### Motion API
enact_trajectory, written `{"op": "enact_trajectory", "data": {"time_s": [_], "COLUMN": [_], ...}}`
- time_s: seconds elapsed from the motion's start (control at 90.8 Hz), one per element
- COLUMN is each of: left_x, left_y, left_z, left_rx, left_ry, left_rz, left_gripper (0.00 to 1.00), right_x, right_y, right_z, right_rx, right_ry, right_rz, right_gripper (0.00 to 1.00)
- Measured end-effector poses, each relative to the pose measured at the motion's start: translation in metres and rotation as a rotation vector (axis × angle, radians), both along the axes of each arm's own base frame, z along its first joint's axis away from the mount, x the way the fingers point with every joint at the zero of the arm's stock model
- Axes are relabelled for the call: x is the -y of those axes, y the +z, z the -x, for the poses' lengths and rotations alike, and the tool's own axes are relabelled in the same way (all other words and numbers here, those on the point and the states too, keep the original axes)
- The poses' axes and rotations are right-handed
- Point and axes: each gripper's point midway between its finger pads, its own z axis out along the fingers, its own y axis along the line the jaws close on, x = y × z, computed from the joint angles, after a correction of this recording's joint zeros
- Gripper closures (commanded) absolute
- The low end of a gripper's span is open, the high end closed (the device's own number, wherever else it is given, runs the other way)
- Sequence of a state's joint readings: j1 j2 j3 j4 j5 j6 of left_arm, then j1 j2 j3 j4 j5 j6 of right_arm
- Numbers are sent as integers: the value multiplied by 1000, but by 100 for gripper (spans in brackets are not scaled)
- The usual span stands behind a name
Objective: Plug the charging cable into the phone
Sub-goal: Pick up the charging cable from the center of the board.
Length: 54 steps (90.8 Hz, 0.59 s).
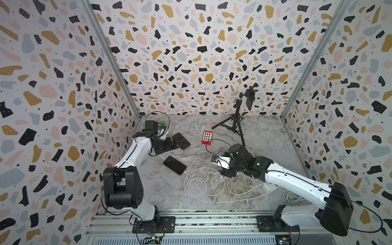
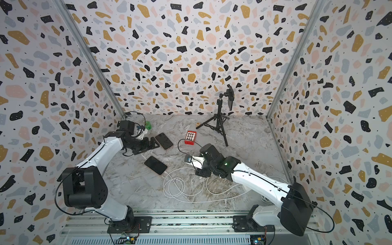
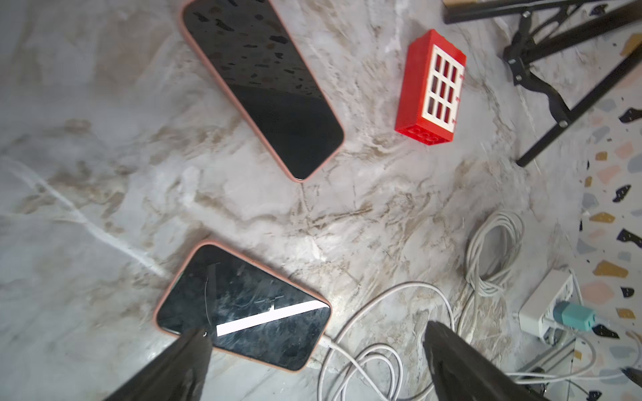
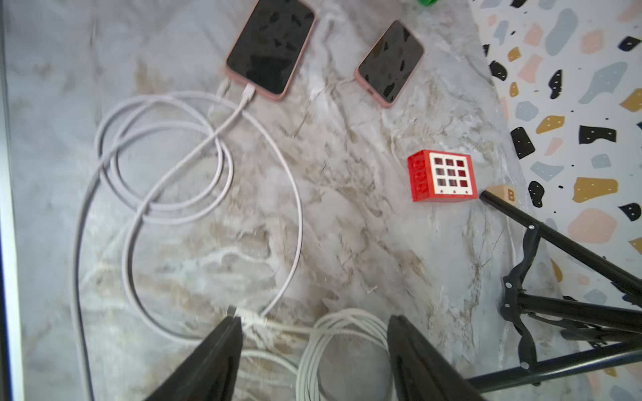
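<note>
Obstacles: tripod (image 1: 235, 123), red block (image 1: 207, 137), cable loops (image 4: 236, 113).

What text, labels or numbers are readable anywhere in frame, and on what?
"B": on the small wooden block, seen in the right wrist view.
Red block: tiny red marks along one edge of its white grid face, too small to read.
Cabled phone and second phone: screens dark, no text.
Power strip: nothing legible.

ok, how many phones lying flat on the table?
2. The plugged phone lies at centre with the white cable attached; the unplugged phone lies just behind it. None seems hidden.
</note>
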<state>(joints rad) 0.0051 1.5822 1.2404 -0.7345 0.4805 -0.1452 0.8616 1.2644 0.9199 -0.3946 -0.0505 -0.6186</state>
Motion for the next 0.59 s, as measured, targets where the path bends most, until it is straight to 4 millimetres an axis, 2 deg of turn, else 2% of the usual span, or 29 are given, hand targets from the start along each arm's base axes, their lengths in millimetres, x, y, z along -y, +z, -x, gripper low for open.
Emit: {"op": "enact_trajectory", "data": {"time_s": [0.121,0.231,0.352,0.595], "left_x": [13,21,26,29], "left_y": [2,2,1,-4], "left_z": [4,7,10,14], "left_rx": [14,19,18,12], "left_ry": [-67,-106,-129,-149], "left_rz": [12,22,32,35], "left_gripper": [0,0,0,1], "right_x": [25,34,27,12], "right_y": [-34,-55,-72,-104], "right_z": [11,16,16,1], "right_rx": [35,46,78,234], "right_ry": [98,184,270,370], "right_rz": [150,240,258,255], "right_gripper": [26,27,29,36]}}
